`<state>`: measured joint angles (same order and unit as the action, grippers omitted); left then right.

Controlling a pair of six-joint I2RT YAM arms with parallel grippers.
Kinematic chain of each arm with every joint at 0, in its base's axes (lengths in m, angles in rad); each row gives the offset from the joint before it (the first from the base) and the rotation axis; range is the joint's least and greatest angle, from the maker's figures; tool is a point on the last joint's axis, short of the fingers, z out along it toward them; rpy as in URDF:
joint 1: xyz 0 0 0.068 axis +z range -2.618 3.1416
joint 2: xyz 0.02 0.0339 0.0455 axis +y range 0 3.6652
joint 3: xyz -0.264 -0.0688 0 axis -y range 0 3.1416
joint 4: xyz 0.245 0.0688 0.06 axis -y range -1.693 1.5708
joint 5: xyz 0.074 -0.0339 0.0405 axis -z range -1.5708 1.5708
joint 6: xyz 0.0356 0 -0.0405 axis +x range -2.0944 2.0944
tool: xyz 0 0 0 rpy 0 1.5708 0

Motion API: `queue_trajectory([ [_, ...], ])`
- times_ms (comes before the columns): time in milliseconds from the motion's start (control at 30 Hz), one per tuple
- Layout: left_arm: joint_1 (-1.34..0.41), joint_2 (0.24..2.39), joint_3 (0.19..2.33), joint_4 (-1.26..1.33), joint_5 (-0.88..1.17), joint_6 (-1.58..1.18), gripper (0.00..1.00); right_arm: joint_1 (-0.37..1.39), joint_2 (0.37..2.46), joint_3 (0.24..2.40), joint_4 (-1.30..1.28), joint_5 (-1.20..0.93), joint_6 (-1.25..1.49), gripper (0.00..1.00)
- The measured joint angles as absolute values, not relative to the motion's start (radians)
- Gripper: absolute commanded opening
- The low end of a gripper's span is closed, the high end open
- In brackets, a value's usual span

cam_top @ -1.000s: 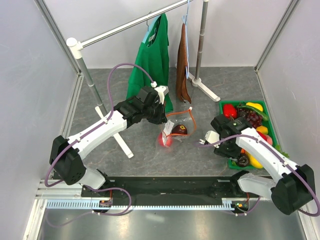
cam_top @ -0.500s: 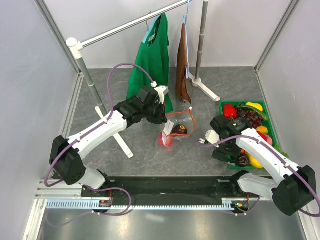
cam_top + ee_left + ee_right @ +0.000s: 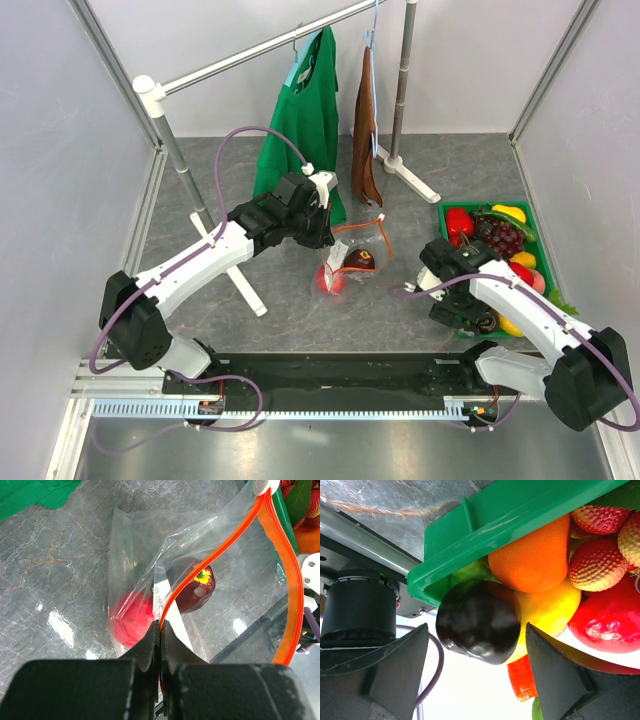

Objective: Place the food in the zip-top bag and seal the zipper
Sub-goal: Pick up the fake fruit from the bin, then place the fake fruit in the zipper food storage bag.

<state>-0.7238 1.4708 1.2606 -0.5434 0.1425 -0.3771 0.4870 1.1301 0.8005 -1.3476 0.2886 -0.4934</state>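
Grey stone-look table (image 3: 300, 180) holds it all. On the left side, the left gripper (image 3: 161, 630) is pinched tight on the orange-red zipper (image 3: 285, 580), right at the near edge of the zip-top bag (image 3: 135, 545). The jaws are pressed flat together with the strip squeezed between them. The bag is clear and crinkly. It lies on the table near the middle, with its mouth pulled open in a wide loop. A small white tab (image 3: 262, 485) sits at the far end of the zipper.

Two toy fruits are inside the bag. The red apple (image 3: 132, 625) lies low on the left. The dark maroon round fruit (image 3: 195, 587) is just beside it, with a yellow spot on top.

On the right is a green tray (image 3: 520, 525) full of food. The right gripper (image 3: 476, 627) hangs over its near corner. Its jaws are spread wide, one on each side of a shiny dark purple fruit (image 3: 477, 625). I cannot tell if they touch it. Behind that fruit lie an orange (image 3: 535, 560), a yellow fruit (image 3: 550, 610) and lychees (image 3: 597, 562). From above, dark grapes (image 3: 500, 235) sit at the far end of the tray.
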Motion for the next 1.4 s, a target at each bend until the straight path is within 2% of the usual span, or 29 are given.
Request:
queue_trajectory([
  [167, -0.724, 1.471, 1.261, -0.543, 0.143, -0.377, 0.02, 0.487, 1.165, 0.801, -1.347, 0.291, -0.490, 0.81],
  [500, -0.724, 1.471, 1.261, -0.543, 0.142, -0.377, 0.02, 0.487, 1.172, 0.802, -1.347, 0.300, -0.490, 0.62],
  [733, -0.724, 1.471, 1.261, -0.543, 0.143, -0.377, 0.02, 0.487, 1.147, 0.887, -1.350, 0.239, -0.490, 0.57],
  [900, -0.724, 1.479, 1.261, -0.543, 0.147, -0.377, 0.02, 0.487, 1.143, 1.017, -1.352, 0.178, -0.490, 0.55],
  [1000, -0.724, 1.482, 1.261, -0.543, 0.158, -0.377, 0.02, 0.487, 1.141, 1.126, -1.355, 0.126, -0.489, 0.43],
  [1033, -0.724, 1.483, 1.261, -0.543, 0.160, -0.377, 0.02, 0.487, 1.141, 1.187, -1.359, 0.091, -0.485, 0.42],
  [1200, -0.724, 1.492, 1.261, -0.543, 0.162, -0.377, 0.02, 0.487, 1.118, 1.406, -1.341, -0.089, -0.457, 0.42],
  [1400, -0.724, 1.495, 1.262, -0.543, 0.165, -0.377, 0.02, 0.487, 1.142, 1.534, -1.219, -0.281, -0.341, 0.44],
])
